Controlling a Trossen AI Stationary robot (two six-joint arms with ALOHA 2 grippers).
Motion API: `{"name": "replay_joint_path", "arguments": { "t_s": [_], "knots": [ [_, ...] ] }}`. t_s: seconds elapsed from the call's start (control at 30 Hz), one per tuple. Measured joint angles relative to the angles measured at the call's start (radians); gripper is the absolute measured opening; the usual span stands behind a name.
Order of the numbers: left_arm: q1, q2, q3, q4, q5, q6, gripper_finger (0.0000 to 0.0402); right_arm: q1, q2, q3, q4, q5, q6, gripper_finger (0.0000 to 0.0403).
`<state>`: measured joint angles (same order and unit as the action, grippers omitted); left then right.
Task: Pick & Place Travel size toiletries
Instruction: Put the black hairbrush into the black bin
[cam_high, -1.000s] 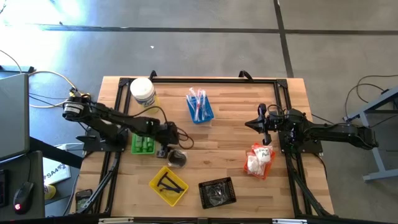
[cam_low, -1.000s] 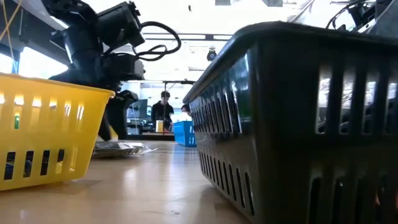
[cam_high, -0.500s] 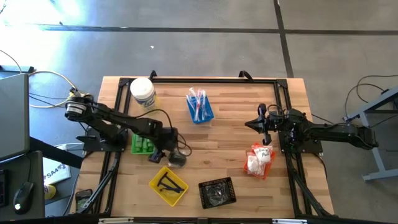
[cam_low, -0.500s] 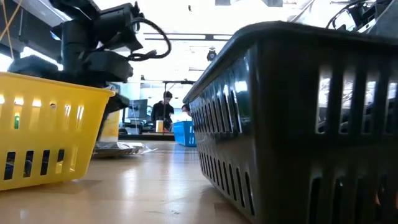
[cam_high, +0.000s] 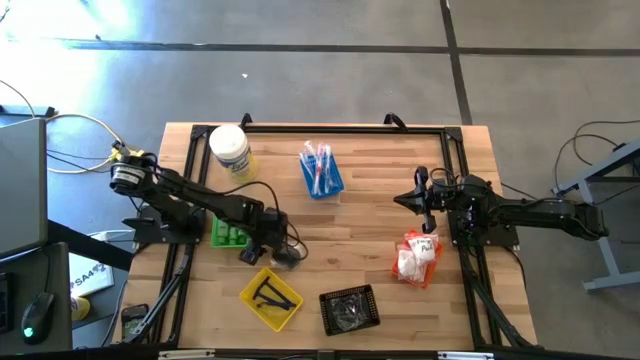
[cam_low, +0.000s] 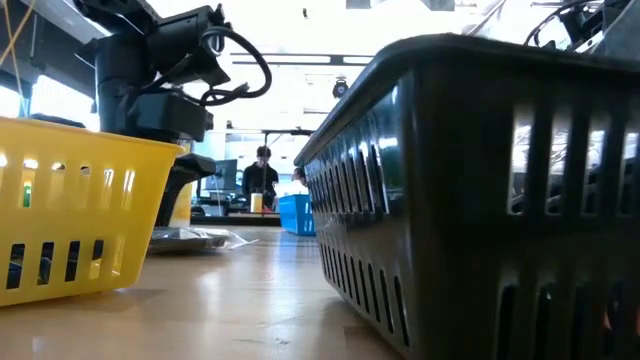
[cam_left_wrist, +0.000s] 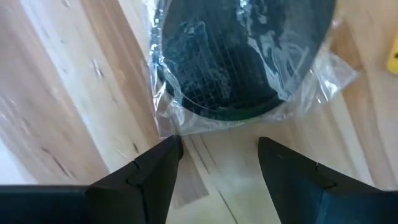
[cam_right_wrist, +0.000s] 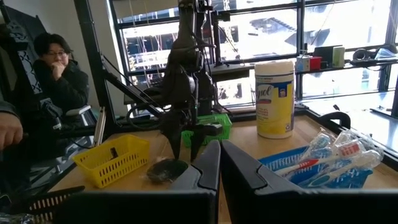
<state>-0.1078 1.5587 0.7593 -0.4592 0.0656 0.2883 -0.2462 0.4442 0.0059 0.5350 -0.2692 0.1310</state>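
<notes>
The left claw (cam_high: 283, 252) is seen in the lower left-centre of the high view, lowered over a round dark item in a clear wrapper (cam_left_wrist: 239, 59) that lies on the wooden worktop (cam_high: 370, 210). In the left wrist view the two fingers (cam_left_wrist: 152, 171) are spread apart, one tip at the wrapper's edge, and nothing is gripped between them. The wrapped item is located just above the yellow tray (cam_high: 270, 297) and just right of the green tray (cam_high: 229, 234) in the high view.

The right claw (cam_high: 421, 195) is held at the right-centre of the high view, above the orange tray (cam_high: 431, 262) of white sachets (cam_high: 411, 262). Its fingers (cam_right_wrist: 208, 165) are pressed together with nothing between them, as the right wrist view shows.

Toothbrushes in clear wrappers (cam_high: 319, 165) are found in the blue tray (cam_high: 309, 182), upper centre. Black pieces (cam_high: 270, 293) are noted in the yellow tray, and dark bits (cam_high: 349, 312) in the black tray (cam_high: 327, 300), bottom centre. A white tub (cam_high: 229, 148) stands at the upper left of the worktop.

A seated person (cam_right_wrist: 57, 74) is visible beyond the worktop in the right wrist view.
</notes>
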Motion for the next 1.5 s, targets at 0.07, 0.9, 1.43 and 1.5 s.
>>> {"name": "replay_joint_path", "arguments": {
  "t_s": [0.07,0.9,1.43,1.5],
  "knots": [
    [0.000,0.001,0.000,0.018,-0.017,0.003,0.0216,0.000,0.000,0.000,0.000,0.000,0.000,0.0005],
    [0.003,0.002,0.000,0.102,-0.081,0.036,0.0012,0.000,0.000,0.000,0.000,0.000,0.005,0.0005],
    [0.092,-0.039,0.184,-0.103,0.127,-0.375,0.0096,0.000,0.000,0.000,0.007,-0.002,0.007,0.0005],
    [0.088,-0.037,0.184,-0.089,0.143,-0.368,0.0125,0.000,0.000,0.000,0.008,-0.002,0.007,0.0005]
  ]
}}
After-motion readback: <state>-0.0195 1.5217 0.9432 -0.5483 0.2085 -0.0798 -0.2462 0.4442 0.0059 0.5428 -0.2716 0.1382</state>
